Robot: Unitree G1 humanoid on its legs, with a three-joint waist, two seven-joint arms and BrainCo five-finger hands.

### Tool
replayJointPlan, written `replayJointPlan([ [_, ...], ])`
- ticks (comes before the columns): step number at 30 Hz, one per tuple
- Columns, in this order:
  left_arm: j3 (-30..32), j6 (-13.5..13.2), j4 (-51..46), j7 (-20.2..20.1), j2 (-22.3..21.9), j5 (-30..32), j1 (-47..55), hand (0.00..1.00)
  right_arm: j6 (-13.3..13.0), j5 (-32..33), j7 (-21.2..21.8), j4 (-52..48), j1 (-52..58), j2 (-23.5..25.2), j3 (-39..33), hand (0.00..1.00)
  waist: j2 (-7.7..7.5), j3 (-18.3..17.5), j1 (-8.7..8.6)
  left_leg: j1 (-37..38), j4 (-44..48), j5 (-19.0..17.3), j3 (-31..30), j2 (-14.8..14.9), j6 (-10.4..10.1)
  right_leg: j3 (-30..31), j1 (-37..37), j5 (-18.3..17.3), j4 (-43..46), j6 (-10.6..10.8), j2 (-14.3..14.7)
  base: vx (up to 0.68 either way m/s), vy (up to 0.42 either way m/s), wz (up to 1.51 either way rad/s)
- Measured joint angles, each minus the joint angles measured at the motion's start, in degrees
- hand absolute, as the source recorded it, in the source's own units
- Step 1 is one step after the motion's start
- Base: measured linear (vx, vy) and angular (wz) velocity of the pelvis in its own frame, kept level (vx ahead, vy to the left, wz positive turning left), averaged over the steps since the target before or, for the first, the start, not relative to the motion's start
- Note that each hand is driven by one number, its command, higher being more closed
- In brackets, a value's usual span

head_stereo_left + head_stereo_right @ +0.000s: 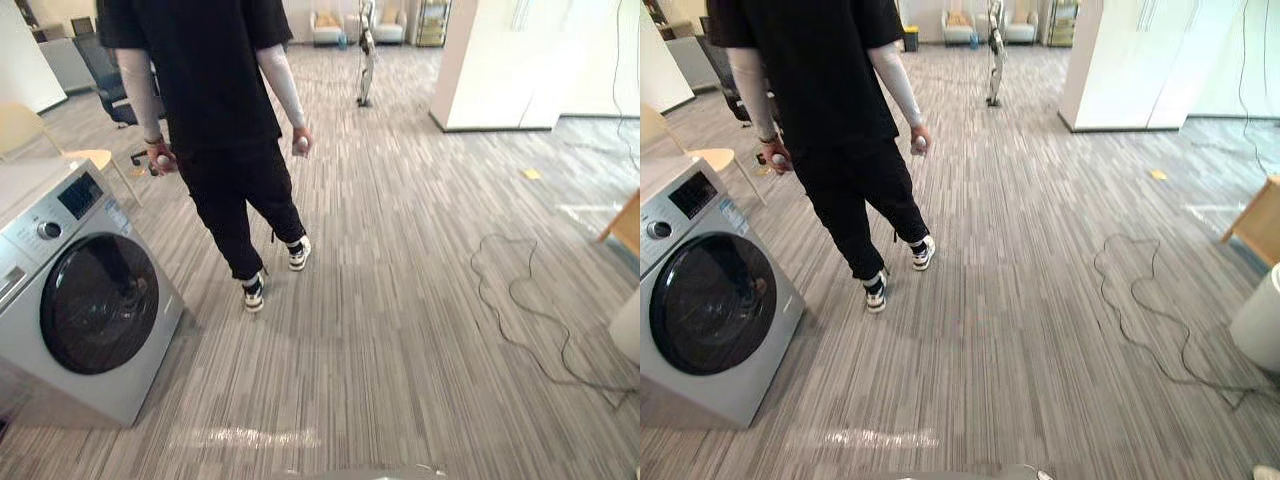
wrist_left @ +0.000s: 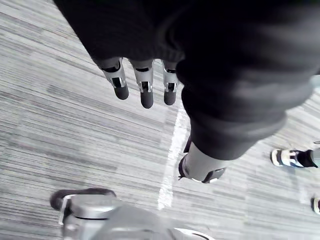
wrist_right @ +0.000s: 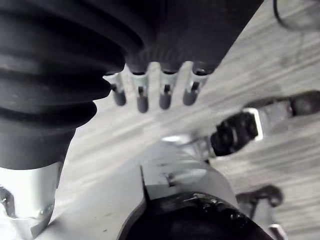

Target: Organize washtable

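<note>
My left hand hangs over the striped grey carpet, fingers straight and holding nothing. My right hand also hangs with straight fingers and nothing in it. A silver front-loading washing machine with a dark round door stands on the floor at the left. A person in black clothes walks away just ahead of me, with a small object in each hand.
A pale wooden chair and a dark office chair stand behind the washing machine. A white cabinet rises at the back right. At the right edge are a wooden piece of furniture and a white cylinder.
</note>
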Motion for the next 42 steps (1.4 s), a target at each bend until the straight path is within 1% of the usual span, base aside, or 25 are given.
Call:
replayJointPlan([
  [3, -1.2, 0.0, -0.1, 0.0, -0.3, 0.1, -2.0, 0.0, -0.1, 0.0, -0.1, -1.5, -0.2, 0.1, 0.0, 0.0, 0.89, 0.5, -0.92, 5.4, -5.4, 0.1, -1.4, 1.8, -0.3, -3.6, -4.5, -2.7, -12.6, -0.1, 3.9, 0.41, -0.055, 0.29],
  [6, -1.1, -0.3, -1.0, 0.2, -1.9, 0.5, -5.2, 0.0, -0.2, 0.1, -0.2, -3.6, -0.2, 0.6, -0.2, 0.0, 3.2, 1.7, -1.38, 9.8, -9.6, -0.7, -2.9, 5.0, -1.7, -4.0, -8.8, 0.7, -35.9, 0.5, 8.6, 0.52, -0.12, 0.34],
  [7, -0.9, -0.4, -1.9, 0.3, -2.3, 0.8, -5.7, 0.0, 0.2, 0.1, -0.2, -4.0, -0.1, 0.6, -0.1, 0.0, 3.35, 2.1, -1.62, 11.2, -10.2, -0.8, -2.6, 5.9, -3.1, -2.8, -9.1, 5.2, -45.7, 0.3, 9.8, 0.55, -0.178, 0.37],
  [8, 0.6, -0.5, -2.6, 0.4, -2.5, 1.0, -5.7, 0.0, 0.6, 0.1, -0.2, -4.0, 0.1, 1.1, -0.1, 0.0, 2.94, 2.6, -1.85, 12.7, -10.0, -1.2, -2.5, 6.6, -4.6, -1.4, -9.0, 12.8, -48.4, 0.5, 10.5, 0.57, -0.195, 0.36],
  [9, 1.2, -0.5, -2.8, 0.6, -3.0, 1.1, -5.8, 0.0, 0.8, 0.1, -0.2, -4.0, 0.1, 1.3, 0.1, 0.0, 2.98, 2.6, -1.97, 13.3, -9.7, -1.2, -2.4, 7.3, -5.6, -1.2, -8.6, 16.7, -48.2, -0.6, 10.7, 0.6, -0.223, 0.24],
  [12, 5.9, -0.7, -3.2, 0.9, -5.3, 2.0, -6.7, 0.0, 0.9, 0.0, -0.2, -5.9, 0.1, 0.8, 0.0, 0.0, 3.95, 3.7, -1.88, 13.8, -2.5, 4.5, -1.3, 10.9, -11.5, -3.4, -7.9, 8.4, -38.4, -3.9, 12.3, 0.63, -0.284, 0.06],
  [14, 9.2, -0.8, -3.3, 0.9, -5.6, 2.1, -6.8, 0.0, 1.0, 0.0, -0.1, -6.2, 0.1, 0.8, -0.4, 0.0, 4.12, 3.7, -1.97, 10.6, 6.8, 8.3, -1.6, 12.5, -9.9, -4.3, -5.4, 5.3, -38.1, -4.6, 13.0, 0.55, -0.251, 0.04],
  [16, 12.5, -0.6, -3.3, 0.6, -5.9, 2.1, -6.5, 0.0, 1.0, 0.0, -0.1, -7.6, 0.5, 1.3, -1.4, 0.0, 4.22, 3.8, -2.22, 1.7, 27.2, 19.4, -2.1, 16.4, -8.8, -4.6, 0.0, 2.6, -41.3, -5.6, 15.0, 0.54, -0.232, -0.02],
  [18, 13.4, -0.2, -3.4, 0.0, -5.7, 2.0, -5.8, 0.0, 0.9, -0.1, -0.1, -7.9, 0.3, 1.1, -1.4, 0.0, 4.58, 4.2, -1.3, -6.4, 44.8, 18.6, 2.0, 23.2, -7.4, -3.4, 6.2, 1.2, -45.5, -7.3, 18.2, 0.37, -0.163, -0.35],
  [19, 13.3, -0.2, -3.4, 0.0, -5.4, 2.0, -5.4, 0.0, 0.9, -0.1, -0.1, -7.6, 0.1, 1.1, -1.4, 0.0, 4.09, 4.4, -0.97, -8.3, 47.8, 17.5, 2.8, 24.2, -5.9, -2.9, 8.1, 0.7, -46.6, -7.9, 18.7, 0.37, -0.145, -0.4],
  [21, 11.8, 0.1, -3.5, 0.1, -4.4, 2.0, -4.5, 0.0, 1.0, -0.1, -0.2, -5.2, -1.3, 0.6, 0.8, 0.0, 2.72, 5.1, 0.08, -14.2, 51.6, 13.1, 3.9, 23.5, -6.4, -1.0, 14.7, -0.1, -50.6, -7.9, 18.5, 0.37, -0.099, -0.39],
  [23, 9.3, 0.2, -3.5, 0.1, -4.2, 2.1, -3.6, 0.0, 1.1, -1.3, -0.1, -4.1, -2.3, -0.7, 3.1, 0.0, 2.66, 5.0, 0.7, -19.4, 47.0, 9.9, 5.9, 21.9, -7.3, 1.0, 18.9, -0.5, -53.7, -7.7, 18.1, 0.3, -0.025, -0.4],
  [24, 8.9, 0.2, -3.4, 0.2, -4.2, 2.0, -3.1, 0.0, 1.1, -1.8, -0.2, -3.4, -3.6, -1.1, 3.3, 0.0, 2.58, 5.0, 0.7, -21.3, 41.3, 8.6, 7.1, 20.5, -7.4, 1.9, 20.4, -1.0, -54.5, -7.2, 17.5, 0.34, 0.056, -0.39],
  [26, 6.8, 0.3, -3.1, 0.6, -3.9, 2.0, -2.6, 0.0, 0.8, -2.0, -0.2, -3.4, -5.2, -1.2, 3.5, 0.0, 2.49, 5.0, 0.9, -23.6, 17.9, 8.4, 8.8, 14.5, -8.1, 3.4, 23.0, -3.4, -55.3, -5.6, 15.3, 0.41, 0.098, -0.35],
  [29, 4.3, 0.1, -2.9, 0.9, -4.3, 2.2, -1.3, 0.0, 0.7, -2.2, -0.1, -3.4, -5.2, -2.6, 5.3, 0.0, 4.48, 4.1, 1.82, -25.0, -7.8, 12.9, 5.0, 10.1, -11.1, 5.0, 26.1, -6.7, -57.5, -2.9, 15.2, 0.47, 0.186, -0.21],
  [30, 4.3, 0.2, -2.8, 1.0, -4.3, 2.3, -1.0, 0.0, 0.7, -2.2, -0.1, -3.2, -5.0, -2.7, 5.4, 0.0, 4.14, 3.9, 2.26, -25.6, -6.7, 16.0, 4.4, 9.7, -9.8, 5.4, 27.1, -7.5, -57.8, -2.4, 14.7, 0.58, 0.279, -0.38],
  [32, 4.6, 0.3, -1.7, 1.0, -2.7, 2.8, 1.2, 0.0, 0.5, -2.3, -0.1, -2.2, -1.9, -1.4, 5.0, 0.0, 0.58, -0.1, 3.16, -25.5, -4.5, 21.9, 3.7, 5.4, -3.4, 7.8, 26.4, -8.7, -51.5, -0.8, 10.9, 0.68, 0.265, -0.18],
  [33, 4.6, 0.3, -1.4, 0.9, -2.2, 2.8, 1.1, 0.0, 0.2, -2.3, 0.0, -1.3, -1.7, -1.0, 4.7, 0.0, 0.11, -0.6, 3.12, -25.0, -3.7, 21.6, 3.9, 4.5, -3.0, 8.5, 24.8, -8.6, -46.7, -0.6, 10.2, 0.83, 0.292, 0.1],
  [34, 4.6, 0.3, -0.5, 0.9, -1.3, 2.8, 0.6, 0.0, 0.2, -2.2, 0.1, 0.7, -1.5, 0.1, 3.1, 0.0, -2.0, -0.4, 3.11, -22.9, -2.2, 18.2, 4.2, 2.2, -2.0, 10.3, 20.9, -6.2, -34.0, 3.0, 9.0, 0.67, 0.246, 0.23],
  [35, 4.6, 0.4, -0.2, 0.7, -0.4, 2.7, 0.5, 0.0, 0.3, -1.8, 0.3, 1.6, -1.1, 1.4, 1.1, 0.0, -3.4, -0.3, 2.38, -20.1, -1.7, 15.5, 4.2, 0.4, -1.1, 12.4, 18.2, 0.3, -24.1, 6.5, 8.4, 0.65, 0.216, 0.28],
  [37, 4.5, 0.7, -0.2, 0.0, 0.1, 2.7, 0.6, 0.0, 0.2, -1.6, 0.5, 1.4, -0.6, 2.0, 0.2, 0.0, -3.38, -0.2, 1.63, -13.7, -2.6, 11.9, 3.8, -1.2, -0.1, 12.2, 13.8, 11.1, -10.2, 8.4, 7.4, 0.56, 0.147, 0.06],
  [38, 4.4, 0.8, -0.2, -0.1, 0.0, 2.8, 0.5, 0.0, 0.1, -1.5, 0.6, 1.0, -0.2, 1.8, -0.1, 0.0, -2.97, -0.2, 1.44, -10.1, -3.6, 10.6, 3.2, -1.5, -0.1, 8.7, 11.8, 10.0, -5.1, 6.0, 5.5, 0.8, 0.219, -0.01],
  [39, 3.3, 0.9, -0.2, -0.1, 0.1, 2.8, 0.0, 0.0, -0.2, -1.3, 1.3, 0.3, 0.2, 1.4, 0.0, 0.0, -1.87, -0.1, 0.3, -4.1, -6.7, 9.2, 1.6, -1.2, 0.1, 3.1, 8.3, 6.0, -0.8, 0.1, 4.0, 0.54, 0.157, 0.05],
  [40, 2.9, 0.9, -0.2, -0.2, 0.2, 2.8, -0.1, 0.0, -0.3, -1.2, 1.3, 0.2, 0.3, 1.4, 0.0, 0.0, -1.73, 0.0, 0.14, -3.0, -7.3, 9.1, 1.4, -1.2, 0.1, 2.4, 7.5, 5.5, -0.6, -0.6, 4.0, 0.51, 0.122, 0.13],
  [42, 0.1, 0.8, 0.1, -0.2, 0.7, 3.2, -2.5, 0.0, -0.6, -1.0, 1.4, -1.3, 0.8, 1.6, 0.0, 0.0, -0.88, 0.6, -0.9, 3.1, -10.6, 7.8, 0.3, 0.2, -0.3, -0.2, 2.8, -0.2, -7.0, -0.6, 6.0, 0.46, 0.031, 0.29],
])
